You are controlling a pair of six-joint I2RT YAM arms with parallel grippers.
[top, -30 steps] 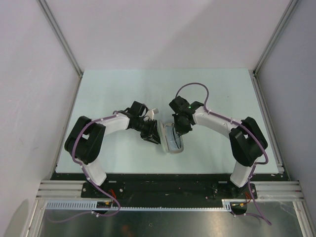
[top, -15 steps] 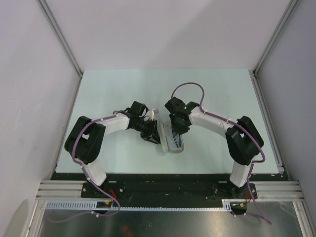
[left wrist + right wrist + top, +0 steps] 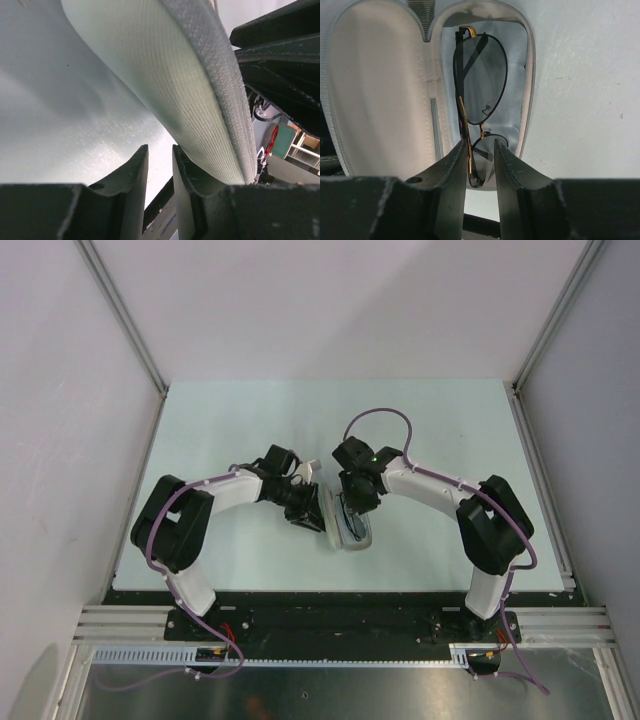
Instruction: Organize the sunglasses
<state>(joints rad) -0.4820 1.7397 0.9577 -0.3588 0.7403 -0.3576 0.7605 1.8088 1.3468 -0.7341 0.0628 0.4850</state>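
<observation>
The sunglasses (image 3: 480,90) lie folded inside the open beige case (image 3: 380,90), in its right half. In the top view the case (image 3: 360,540) sits at the table's middle front with the sunglasses (image 3: 352,522) in it. My right gripper (image 3: 481,145) reaches down into the case (image 3: 356,506), its jaws narrowly apart around the near lens and frame, touching them. My left gripper (image 3: 160,150) is nearly closed with nothing between the jaws. Its right finger rests against the ribbed outside of the case lid (image 3: 165,75), at the case's left edge (image 3: 314,508).
The pale green table (image 3: 230,420) is bounded by grey walls left and right and a metal rail at the front. Both arms bend inward and meet at the case. The light-blue cloth lies in the case under the sunglasses.
My right gripper has moved a little left at the case with the sunglasses. The left arm and the case have stayed put.
</observation>
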